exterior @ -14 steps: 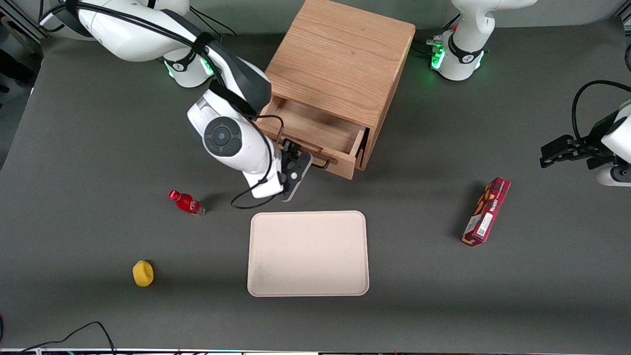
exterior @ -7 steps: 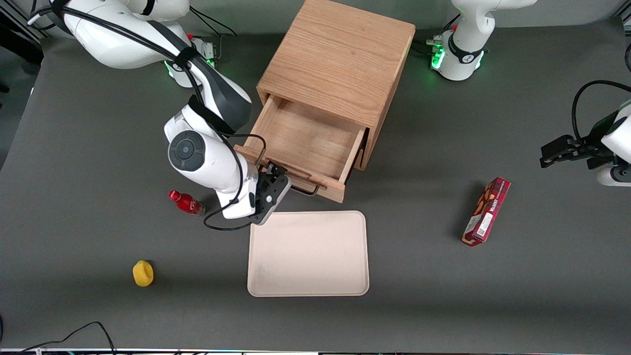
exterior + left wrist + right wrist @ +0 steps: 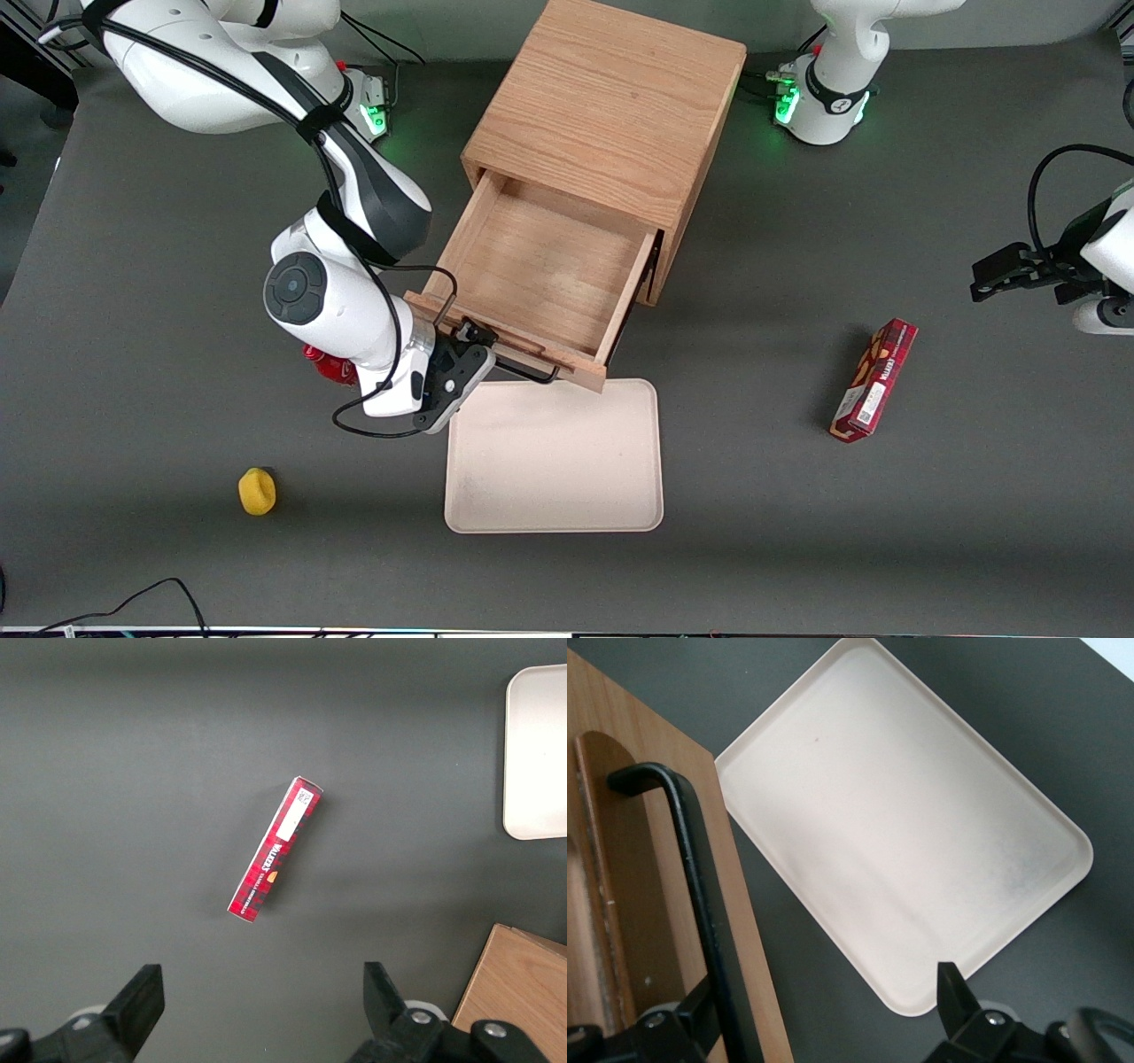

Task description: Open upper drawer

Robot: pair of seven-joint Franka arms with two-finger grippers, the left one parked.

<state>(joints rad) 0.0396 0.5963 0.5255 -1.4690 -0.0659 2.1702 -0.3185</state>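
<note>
Pulled farther out than half a second ago, the upper drawer [image 3: 532,275] now reaches over the top edge of the tray [image 3: 554,461] at the centre of the front frame, showing more of its bare grained oak floor. The gripper [image 3: 474,341] has travelled with it toward the lower left, its fingers spread on either side of the thin black metal bar handle [image 3: 700,904]. The tray is smooth, cream and round-cornered.

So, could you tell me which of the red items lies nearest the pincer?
The red bottle, right beside the pincer at the upper drawer; the red box lies toward the parked arm's end.
</note>
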